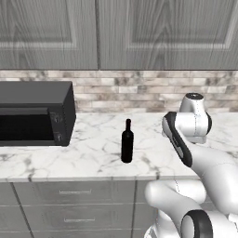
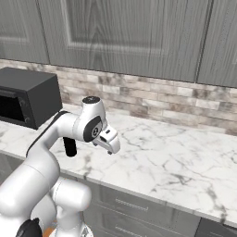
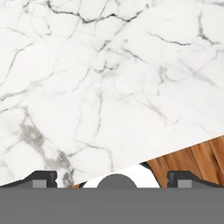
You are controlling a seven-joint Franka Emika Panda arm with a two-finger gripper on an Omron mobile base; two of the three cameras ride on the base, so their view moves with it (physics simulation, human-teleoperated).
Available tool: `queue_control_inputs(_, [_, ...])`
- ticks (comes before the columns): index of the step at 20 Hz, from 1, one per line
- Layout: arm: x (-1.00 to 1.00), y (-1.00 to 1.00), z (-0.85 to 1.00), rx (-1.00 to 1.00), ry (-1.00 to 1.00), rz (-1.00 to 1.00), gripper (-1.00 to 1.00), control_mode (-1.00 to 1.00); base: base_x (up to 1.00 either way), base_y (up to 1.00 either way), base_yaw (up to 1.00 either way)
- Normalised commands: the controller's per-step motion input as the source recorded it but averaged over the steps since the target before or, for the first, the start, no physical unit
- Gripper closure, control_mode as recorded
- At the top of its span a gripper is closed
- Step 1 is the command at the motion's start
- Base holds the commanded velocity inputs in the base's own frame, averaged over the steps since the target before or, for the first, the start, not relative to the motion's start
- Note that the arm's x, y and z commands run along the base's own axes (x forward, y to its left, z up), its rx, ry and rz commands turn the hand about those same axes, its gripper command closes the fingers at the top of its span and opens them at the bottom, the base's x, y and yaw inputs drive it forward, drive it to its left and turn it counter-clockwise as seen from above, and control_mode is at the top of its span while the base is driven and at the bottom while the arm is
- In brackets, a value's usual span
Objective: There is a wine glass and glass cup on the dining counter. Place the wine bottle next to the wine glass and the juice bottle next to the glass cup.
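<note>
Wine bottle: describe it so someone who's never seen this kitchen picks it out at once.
Find the marble worktop under the grey wall cabinets, with grey drawers below it. A black microwave sits at its left end; just to the right of that, standing upright by itself toward the front edge, is the wine bottle. It is slim, all black, with a long narrow neck, unlike the boxy microwave.

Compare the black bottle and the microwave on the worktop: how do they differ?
The wine bottle is slim and upright with a long narrow neck; the microwave is a wide, boxy block. The bottle stands nearer the worktop's front edge, while the microwave sits further back and to the left. The bottle rises about as high as the microwave's lower half. Both are black, both rest on the marble worktop, and they stand apart without touching.
</note>
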Motion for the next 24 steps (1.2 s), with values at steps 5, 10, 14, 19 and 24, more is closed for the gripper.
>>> queue_control_inputs(5, [0.00,0.00,0.00,0.00,0.00,0.00,-1.00,1.00,0.00,0.00,0.00])
queue_control_inputs(10, [0.00,0.00,0.00,0.00,0.00,0.00,-1.00,1.00,0.00,0.00,0.00])
queue_control_inputs(14, [-0.01,0.00,0.00,0.00,0.00,0.01,-1.00,-1.00,-0.01,0.00,0.00])
queue_control_inputs(19, [-0.11,-0.01,0.00,-0.01,-0.07,0.28,-1.00,-1.00,0.00,0.00,0.00])
queue_control_inputs(24, [-0.02,-0.05,0.00,0.00,-0.01,0.51,-1.00,-1.00,0.00,0.00,0.00])
